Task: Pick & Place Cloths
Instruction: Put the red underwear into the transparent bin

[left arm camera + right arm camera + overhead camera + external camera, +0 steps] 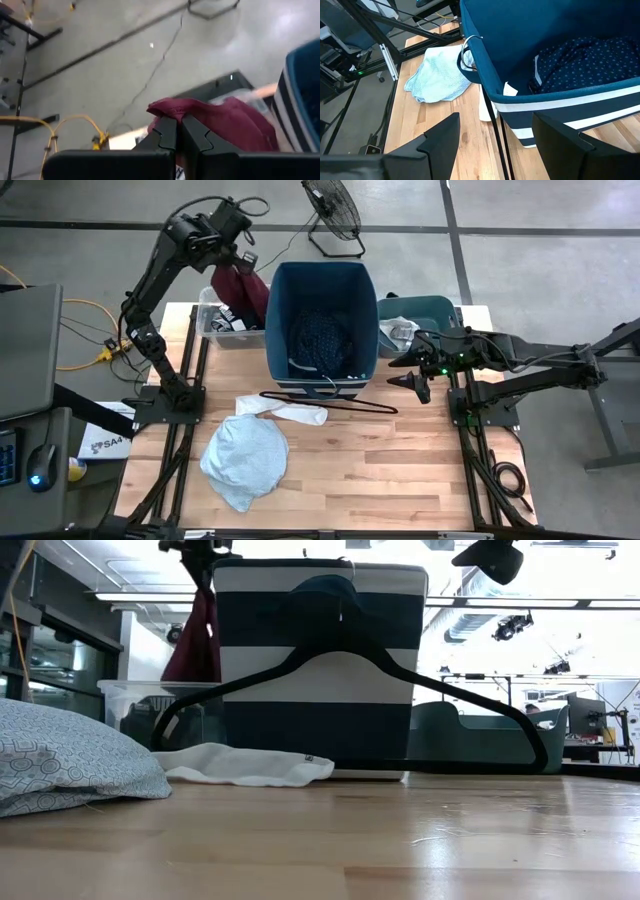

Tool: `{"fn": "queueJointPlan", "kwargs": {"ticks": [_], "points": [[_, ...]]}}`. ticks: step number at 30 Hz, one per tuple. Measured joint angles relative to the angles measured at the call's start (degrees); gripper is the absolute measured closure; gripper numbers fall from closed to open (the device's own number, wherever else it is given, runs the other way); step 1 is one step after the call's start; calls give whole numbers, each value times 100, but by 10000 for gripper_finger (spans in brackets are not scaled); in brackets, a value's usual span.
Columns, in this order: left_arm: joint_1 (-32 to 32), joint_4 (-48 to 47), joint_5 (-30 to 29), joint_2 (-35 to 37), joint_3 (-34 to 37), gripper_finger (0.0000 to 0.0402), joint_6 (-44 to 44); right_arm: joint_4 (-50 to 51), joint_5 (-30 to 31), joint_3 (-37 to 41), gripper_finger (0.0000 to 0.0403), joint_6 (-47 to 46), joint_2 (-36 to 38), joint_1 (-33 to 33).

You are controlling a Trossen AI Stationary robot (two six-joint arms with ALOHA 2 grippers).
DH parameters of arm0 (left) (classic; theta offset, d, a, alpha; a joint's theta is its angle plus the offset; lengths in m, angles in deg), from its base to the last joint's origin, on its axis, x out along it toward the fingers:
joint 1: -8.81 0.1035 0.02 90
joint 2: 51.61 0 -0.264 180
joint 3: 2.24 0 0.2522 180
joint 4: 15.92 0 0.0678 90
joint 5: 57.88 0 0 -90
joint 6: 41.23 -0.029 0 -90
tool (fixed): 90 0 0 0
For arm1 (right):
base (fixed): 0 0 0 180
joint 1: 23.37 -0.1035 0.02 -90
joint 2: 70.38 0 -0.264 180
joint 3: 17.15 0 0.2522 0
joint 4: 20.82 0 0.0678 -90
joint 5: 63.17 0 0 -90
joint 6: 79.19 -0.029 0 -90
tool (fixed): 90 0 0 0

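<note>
We see the left gripper (243, 268) pinching the maroon cloth (244, 288), hanging lengthwise just beside the blue bin (365, 300); the right gripper (413, 373) waits spread at the bin's far side.

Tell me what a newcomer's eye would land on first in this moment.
The left claw, shut on the maroon cloth, dangles it above the clear bin beside the tall navy-and-white bin at the table's back. Inside that bin lies the navy dotted cloth; a black hanger leans on its front, with the pale blue-grey cloth nearby.
</note>
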Motion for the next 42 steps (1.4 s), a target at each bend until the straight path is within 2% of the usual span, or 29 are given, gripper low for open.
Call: {"fn": "queueJointPlan", "kwargs": {"ticks": [9, 11, 20, 24, 30, 35, 39, 42], "points": [[246, 138, 566, 552, 2310, 401, 559, 1, 0, 0, 166, -1, -2, 2], [259, 441, 726, 691, 2804, 401, 598, 0, 0, 0, 166, 0, -2, 2], [736, 2051, 2202, 1246, 4755, 401, 750, 1, 0, 0, 166, -1, -2, 2], [968, 2663, 2695, 1224, 5351, 401, 755, 2, 0, 0, 166, -1, -2, 1], [1031, 3634, 2704, 1230, 6128, 401, 878, 1, 0, 0, 166, 0, -2, 2], [1139, 4315, 3080, 1232, 6704, 401, 1022, 2, 0, 0, 166, -1, -2, 0], [1164, 4427, 3498, 1232, 6772, 393, 1031, 2, 0, 0, 166, -1, -2, 0], [1160, 4276, 3681, 1255, 6618, 362, 931, 4, 0, 0, 166, -1, -2, 1]]}}
